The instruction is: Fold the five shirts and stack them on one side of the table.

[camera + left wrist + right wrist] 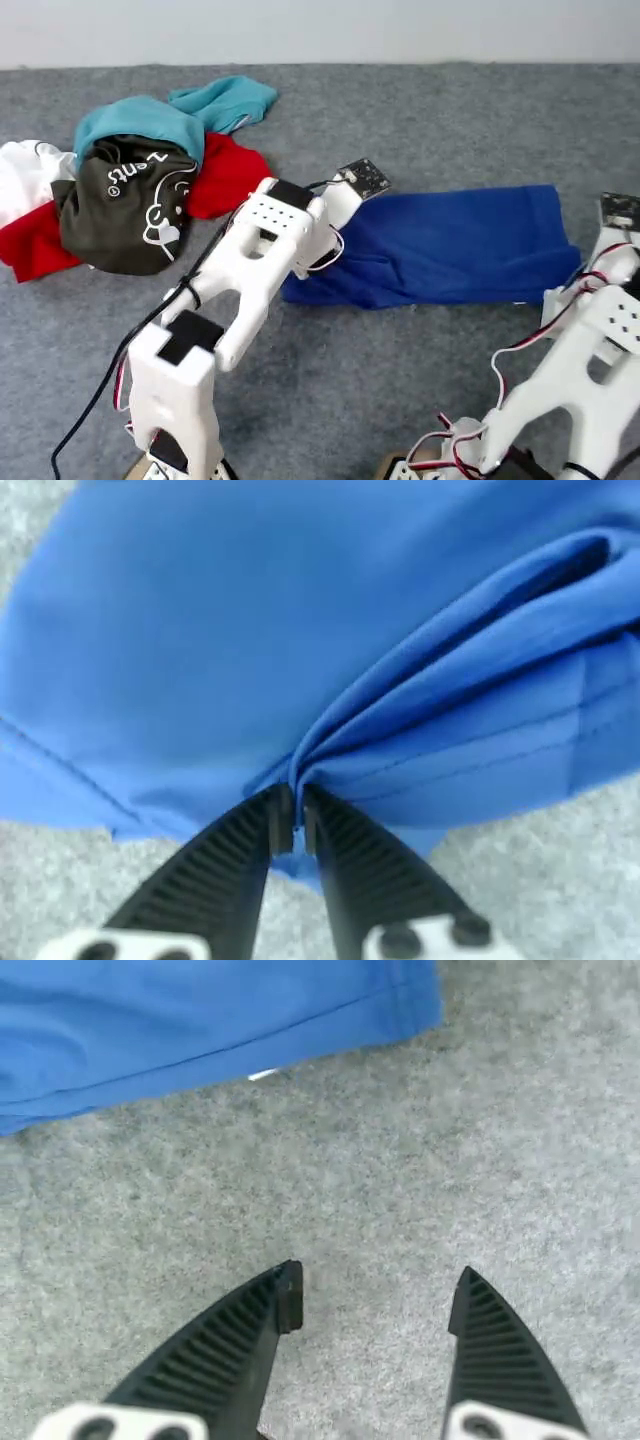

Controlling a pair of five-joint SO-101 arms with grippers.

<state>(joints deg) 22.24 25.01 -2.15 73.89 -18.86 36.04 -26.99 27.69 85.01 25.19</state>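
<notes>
Blue shirt (460,245) fold tip: with the left gripper (290,825) pinching the bunched edge, carry it low over the shirt lying mid-table and pin the far hem with the right gripper (375,1300), spread wide over the table (400,1160) beside it.

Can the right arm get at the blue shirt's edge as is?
Probably yes: the right gripper hangs open over bare table, the blue shirt lies just ahead, nothing between them.

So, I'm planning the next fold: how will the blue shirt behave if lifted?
Probably floppy: the blue shirt bunches into pleats at the left pincer. Likely light, since it lies thin and flat. It may drag on the grey carpet.
</notes>
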